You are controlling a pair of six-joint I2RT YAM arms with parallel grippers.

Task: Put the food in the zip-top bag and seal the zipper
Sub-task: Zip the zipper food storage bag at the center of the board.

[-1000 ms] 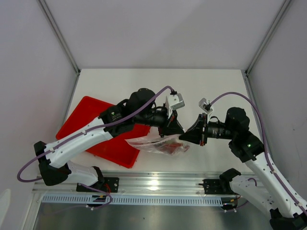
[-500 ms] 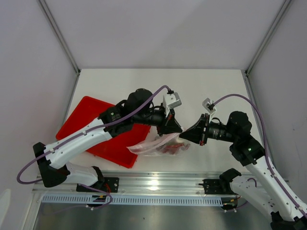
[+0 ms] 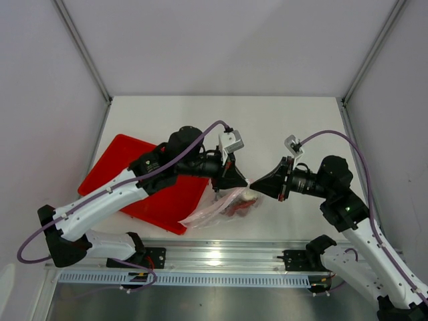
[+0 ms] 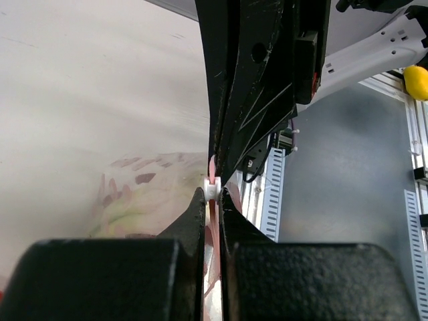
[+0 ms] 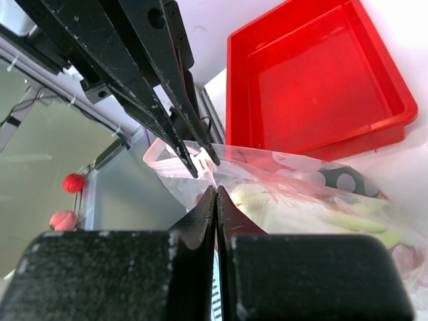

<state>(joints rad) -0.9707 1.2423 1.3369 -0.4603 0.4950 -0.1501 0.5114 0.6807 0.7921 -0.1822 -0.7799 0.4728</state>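
White tabletop (image 3: 281,120), hemmed by pale walls at 9, 12 and 3 o'clock and by a metal rail (image 3: 221,251) along the 6 o'clock edge. Open white surface from 11 round to 2 o'clock, behind both arms, right up to the back wall.

Red tray (image 3: 110,167) at 8 o'clock, set askew, one corner close to the rail, its right half crossed by the left arm. Only a narrow strip of tabletop between tray and left wall.

Bag (image 3: 217,210) at 6 o'clock, just beside the tray's right-hand edge. Upper right corner raised, the rest sagging toward 7 o'clock, near the rail.

Food inside the bag: red lobster (image 3: 237,206) showing through the plastic, green-and-white leek (image 5: 348,224) beside it. Small green fruit not made out.

Left claw (image 3: 241,183) reaching in from 9 o'clock, fingers pressed together on the zipper (image 4: 213,227). Right claw (image 3: 253,190) coming from 3 o'clock, likewise pinched tight on the same pink strip, tip to tip with the left and almost touching it. Hardly any room between the two, with open surface beyond them toward 12 o'clock.

Small white slider (image 4: 212,190) on the strip, right at the left claw's tips.
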